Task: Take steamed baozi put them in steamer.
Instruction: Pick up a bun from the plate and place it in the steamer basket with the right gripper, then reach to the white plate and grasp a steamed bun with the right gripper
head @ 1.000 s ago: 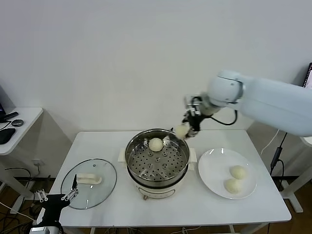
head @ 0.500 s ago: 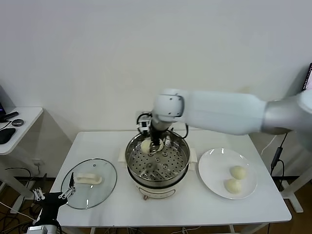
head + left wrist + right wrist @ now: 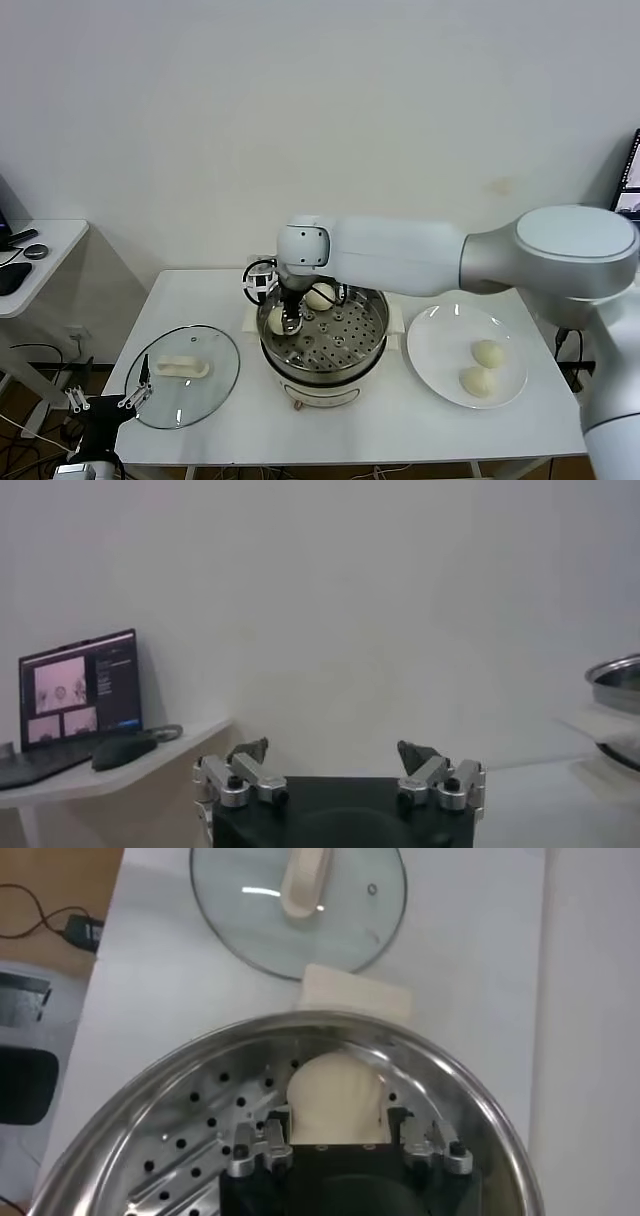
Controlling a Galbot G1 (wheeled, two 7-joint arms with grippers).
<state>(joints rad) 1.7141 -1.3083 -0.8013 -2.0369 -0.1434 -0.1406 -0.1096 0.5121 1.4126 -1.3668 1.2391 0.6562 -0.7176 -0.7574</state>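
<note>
Right gripper down inside the steamer, over the perforated tray by the rim nearest the glass lid, jaws clenched on a bun. A second bun already on the tray toward the back, just beside the arm. Two more buns waiting on the plate, right of the steamer on the bench. Left gripper parked off the bench's left front corner, jaws spread wide, nothing held.

Step in hand, by the look of it: setting the held bun down.

- Lower until the bun rests on the tray before letting go; no dropping, soft dough dents and rolls.
- Keep clear of the steel wall, close in the wrist view; a nudge toward the middle would leave room for the jaws to part.
- Hold apart from the bun already placed.
- Part the jaws just enough, slowly, in case the dough sticks.
- Lift straight up, clear of the rim, before swinging to the plate.
</note>
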